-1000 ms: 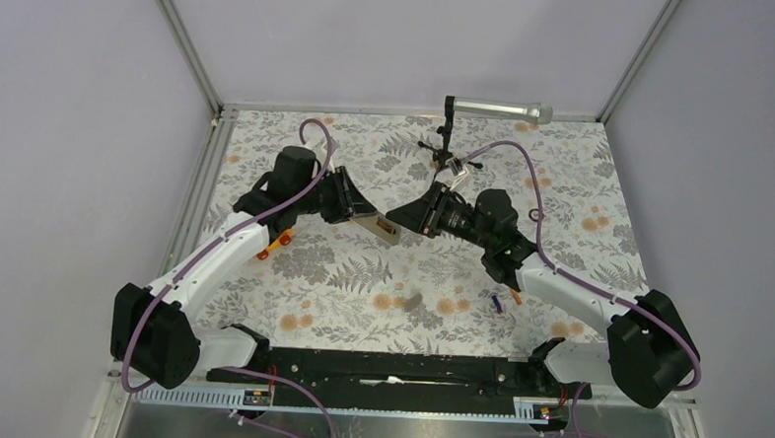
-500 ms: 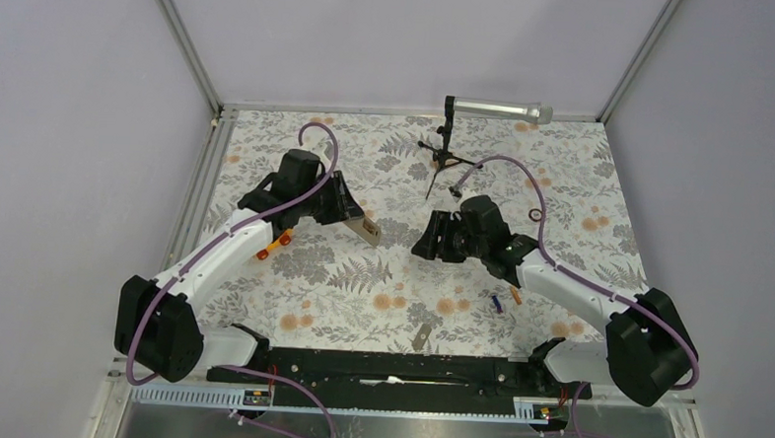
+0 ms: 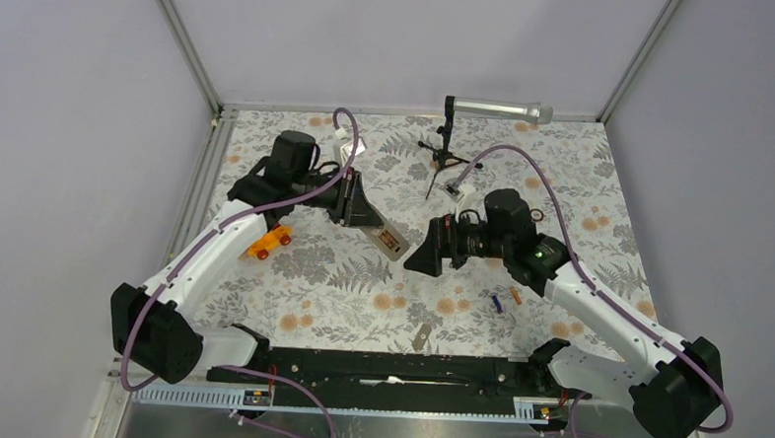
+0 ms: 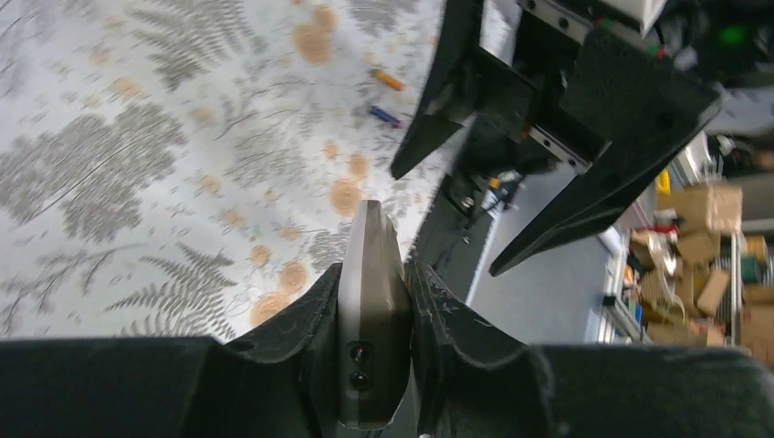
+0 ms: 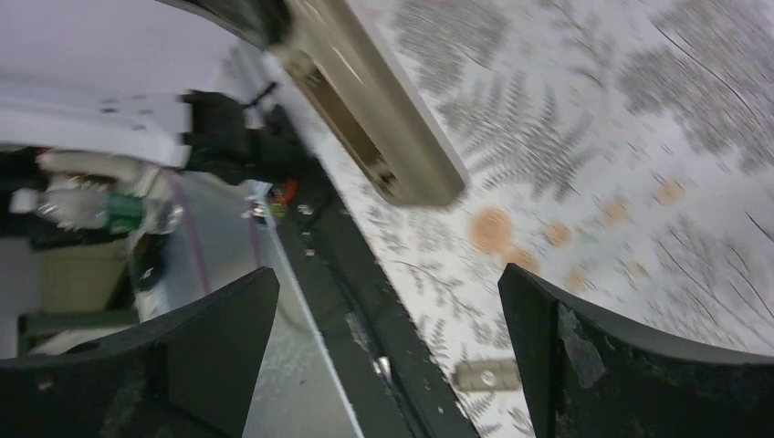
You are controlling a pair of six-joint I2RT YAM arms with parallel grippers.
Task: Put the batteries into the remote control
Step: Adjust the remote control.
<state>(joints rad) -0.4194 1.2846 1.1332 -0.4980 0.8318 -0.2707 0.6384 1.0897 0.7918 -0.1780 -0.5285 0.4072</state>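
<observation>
Remote control [image 3: 390, 242]: clamped in left gripper [image 3: 369, 221], raised over floral mat [image 3: 582, 188]. Right gripper [image 3: 430, 246]: jaws wide, empty, just right of remote control. Blue battery [image 3: 495, 303], orange battery [image 3: 516, 296]: on mat, right of remote control, well apart from it.

A table [image 3: 601, 204] has a cloth with grey ferns and orange flowers on it. At the far edge, a bit right of the middle, a silver microphone [image 3: 497, 109] lies flat on top of a black stand [image 3: 444, 147] with spread legs. A little orange toy car [image 3: 269, 241] with red wheels sits near the left edge. A small flat tan piece [image 3: 421, 336] lies by the near edge, around the middle. Brown cardboard boxes [image 4: 703, 246] sit off beyond the table.
</observation>
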